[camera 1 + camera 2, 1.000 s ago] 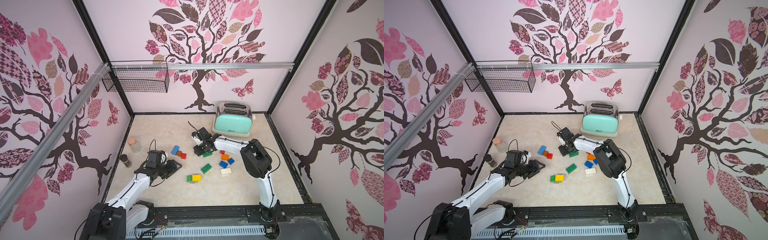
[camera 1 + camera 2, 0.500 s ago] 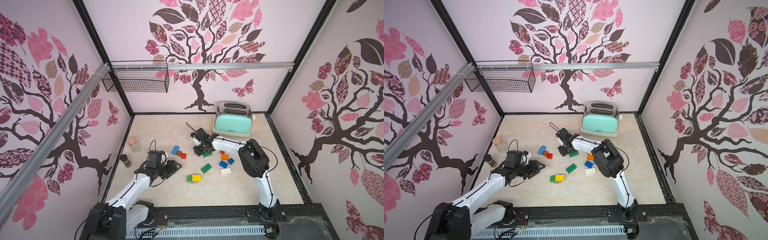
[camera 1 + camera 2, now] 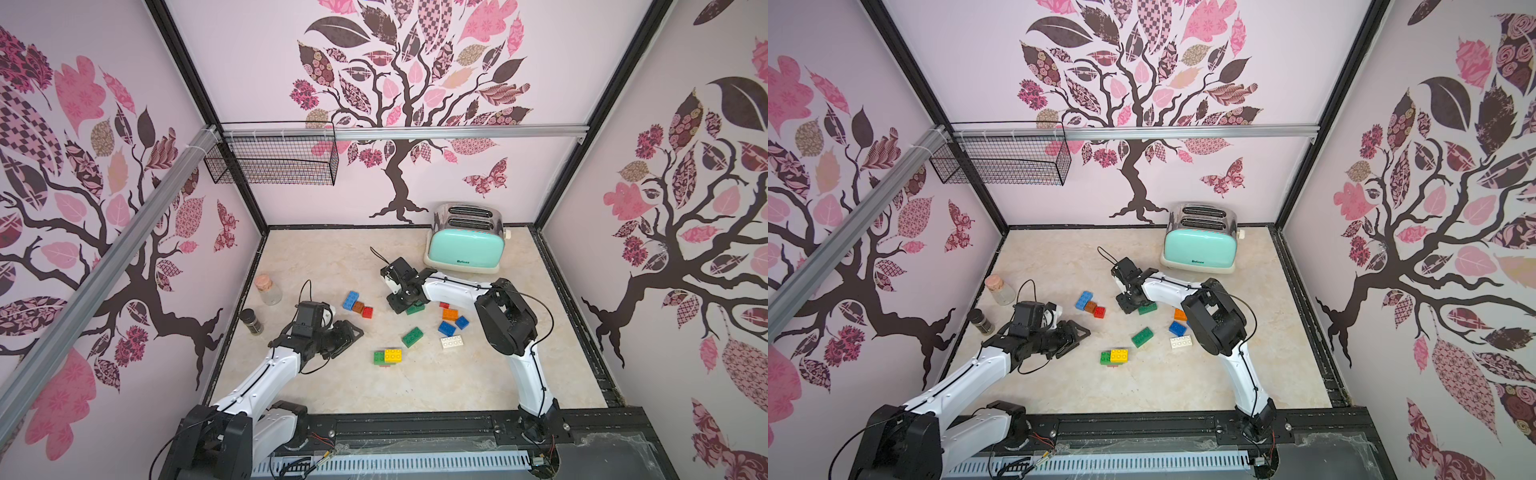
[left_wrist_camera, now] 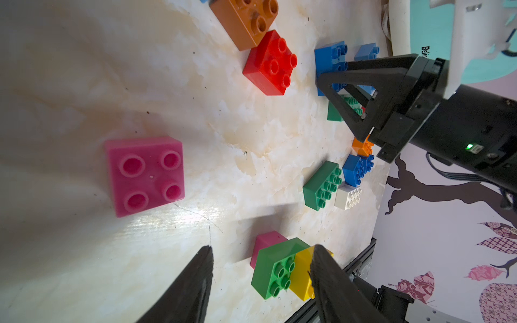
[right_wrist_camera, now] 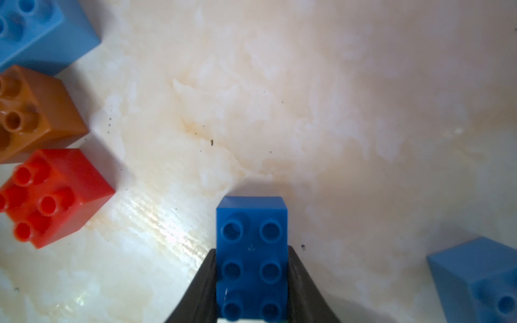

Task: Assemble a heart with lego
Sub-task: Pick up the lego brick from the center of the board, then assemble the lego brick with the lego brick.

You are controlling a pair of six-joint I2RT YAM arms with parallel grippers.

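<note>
My right gripper (image 5: pixel 251 251) is shut on a dark blue six-stud brick (image 5: pixel 251 221), one finger on each long side, low over the marble floor. In both top views it (image 3: pixel 400 300) sits mid-table beside a green brick (image 3: pixel 416 308). A light blue brick (image 3: pixel 351 300), a brown brick (image 3: pixel 358 307) and a red brick (image 3: pixel 367 312) lie in a row to its left. My left gripper (image 4: pixel 263 251) is open and empty. A pink square brick (image 4: pixel 145 174) lies ahead of it. The joined green and yellow bricks (image 3: pixel 387 356) rest on a pink one.
Loose bricks lie under the right arm: green (image 3: pixel 412 336), white (image 3: pixel 451 342), blue (image 3: pixel 446 328) and orange (image 3: pixel 450 314). A mint toaster (image 3: pixel 465 245) stands at the back. A corked jar (image 3: pixel 269 289) and a dark shaker (image 3: pixel 251 321) stand by the left wall.
The right gripper's jaws have closed onto the dark blue brick, and that arm's wrist shifted slightly left. The left arm has stayed still.
</note>
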